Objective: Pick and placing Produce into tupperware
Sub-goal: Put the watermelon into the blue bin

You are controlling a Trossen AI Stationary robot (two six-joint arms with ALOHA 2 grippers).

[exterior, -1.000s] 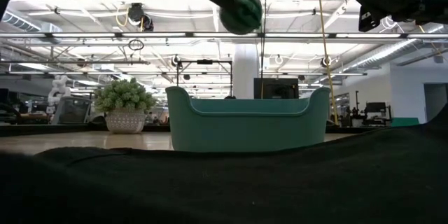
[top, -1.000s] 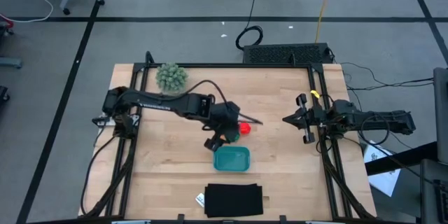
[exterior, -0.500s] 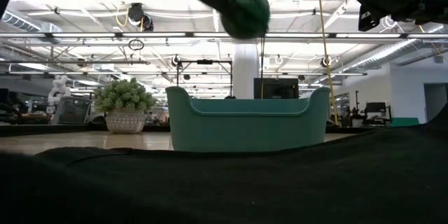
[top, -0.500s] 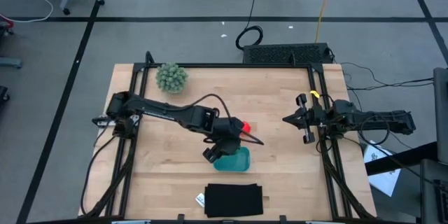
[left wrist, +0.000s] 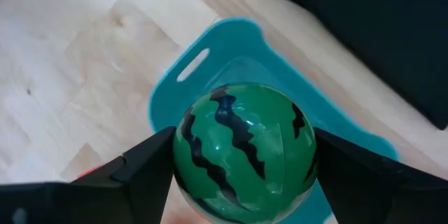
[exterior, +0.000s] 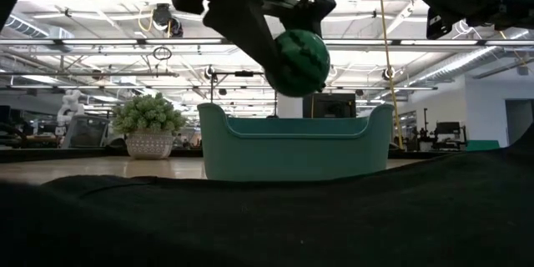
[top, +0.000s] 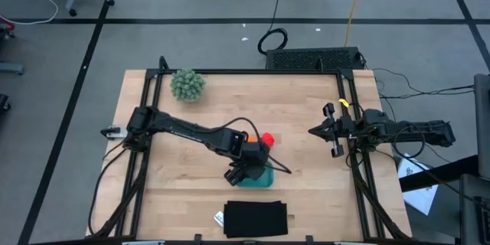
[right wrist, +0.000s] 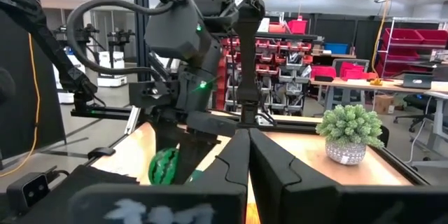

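Now we hover our left claw, grasping the green striped produce, directly above the tupperware, so next we release it inside.

Fuzzy ball plant at far corner; black mat at near edge.

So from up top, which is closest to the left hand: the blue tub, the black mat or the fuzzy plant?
1. Blue tub, right under the left gripper.
2. Black mat, at the table's near edge.
3. Fuzzy plant, far back-left corner.
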